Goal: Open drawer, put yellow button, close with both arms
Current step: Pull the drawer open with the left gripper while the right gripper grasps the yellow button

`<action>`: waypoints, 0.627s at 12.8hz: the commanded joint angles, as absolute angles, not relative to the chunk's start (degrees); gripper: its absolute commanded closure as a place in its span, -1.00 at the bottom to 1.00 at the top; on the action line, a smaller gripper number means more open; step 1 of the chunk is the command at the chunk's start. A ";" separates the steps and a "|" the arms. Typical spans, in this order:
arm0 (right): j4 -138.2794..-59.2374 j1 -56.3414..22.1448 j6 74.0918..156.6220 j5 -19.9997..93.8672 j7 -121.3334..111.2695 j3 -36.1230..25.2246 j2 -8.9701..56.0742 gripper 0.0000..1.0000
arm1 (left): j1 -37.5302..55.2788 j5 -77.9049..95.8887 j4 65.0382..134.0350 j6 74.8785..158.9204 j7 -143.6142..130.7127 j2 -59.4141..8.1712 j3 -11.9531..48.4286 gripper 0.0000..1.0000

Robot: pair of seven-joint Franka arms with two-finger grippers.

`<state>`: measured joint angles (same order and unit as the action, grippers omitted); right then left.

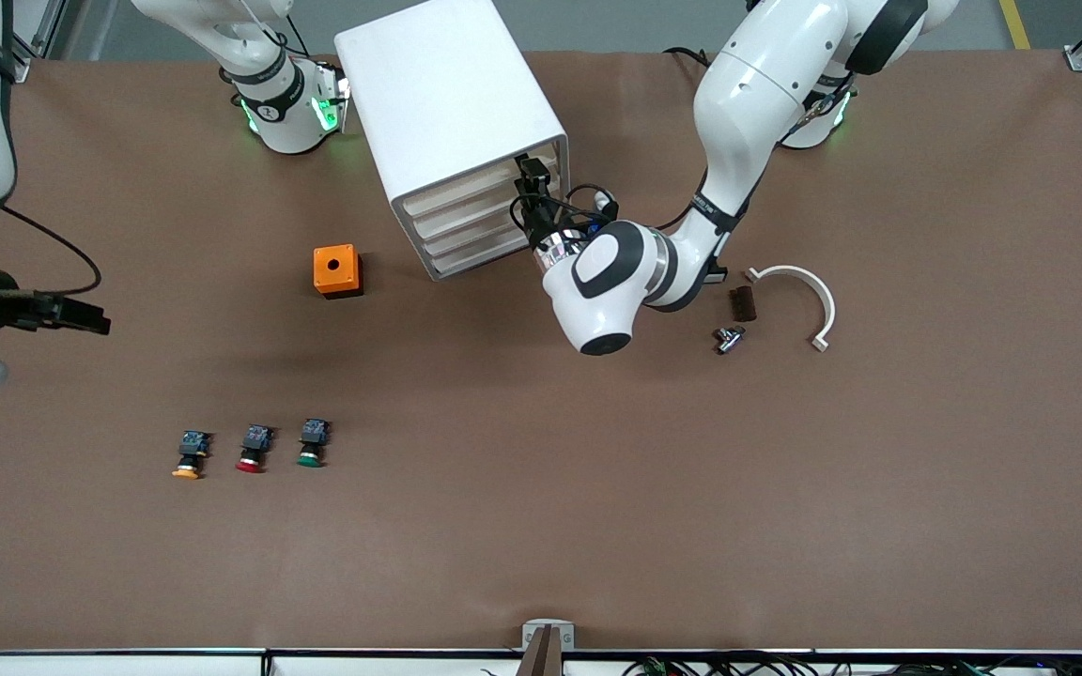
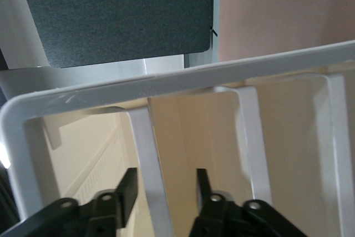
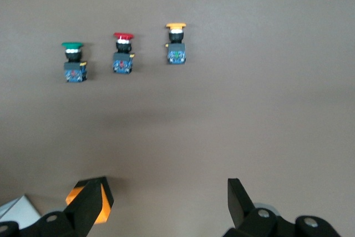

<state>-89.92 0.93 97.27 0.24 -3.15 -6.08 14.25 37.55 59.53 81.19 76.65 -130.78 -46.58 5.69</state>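
Observation:
The white cabinet (image 1: 447,113) stands at the robots' side of the table. Its four cream drawers look shut, the topmost drawer (image 1: 466,190) included. My left gripper (image 1: 528,185) is at the cabinet's front, at the end toward the left arm. In the left wrist view it (image 2: 165,180) is open, with a white strip (image 2: 147,154) between two cream fronts lying between its fingers. The yellow button (image 1: 188,457) lies on the table at the right arm's end; it also shows in the right wrist view (image 3: 176,43). My right gripper (image 1: 95,322) (image 3: 169,192) is open and empty over the table, short of the buttons.
A red-capped button (image 1: 253,450) and a green-capped button (image 1: 312,443) lie in a row beside the yellow one. An orange box (image 1: 337,270) sits near the cabinet. A white curved piece (image 1: 809,291), a dark block (image 1: 742,303) and a metal part (image 1: 729,338) lie toward the left arm's end.

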 commanded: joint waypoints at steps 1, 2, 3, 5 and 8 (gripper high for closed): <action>-95.16 2.02 106.65 0.87 -2.90 -5.10 16.07 -1.00 | 38.32 60.82 80.95 76.64 -132.71 -47.19 6.41 0.43; -97.97 2.02 111.83 1.05 -2.03 -5.10 17.04 -1.00 | 38.23 60.82 81.03 76.64 -132.89 -47.28 6.59 0.56; -100.00 2.02 116.06 1.14 -1.67 -5.10 18.27 -1.00 | 38.23 60.99 81.04 76.64 -134.11 -47.29 6.59 0.64; -102.12 2.02 124.15 1.14 -0.79 -5.10 22.56 -1.00 | 37.80 61.96 81.04 76.64 -135.09 -47.55 6.59 0.76; -102.22 3.08 135.14 5.26 -0.97 -5.01 31.62 -1.00 | 37.01 63.02 81.04 76.38 -135.35 -47.55 6.59 0.83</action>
